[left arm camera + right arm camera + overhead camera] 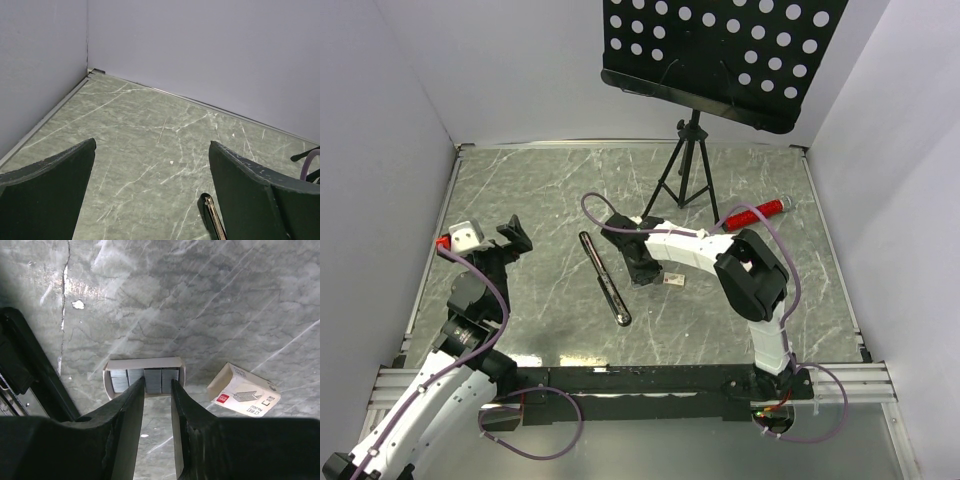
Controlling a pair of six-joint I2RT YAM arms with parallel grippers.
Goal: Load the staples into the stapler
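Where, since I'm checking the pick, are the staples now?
In the right wrist view the staples sit in a small open tray, between the fingertips of the right gripper; the tan-and-white box lies image-right.

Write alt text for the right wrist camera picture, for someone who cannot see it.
The right gripper sets its two dark fingers, narrowly apart, astride one strip of silvery staples in a small open tray on a grey marbled table; whether they grip it is unclear. A tan-and-white box lies to the tray's right.
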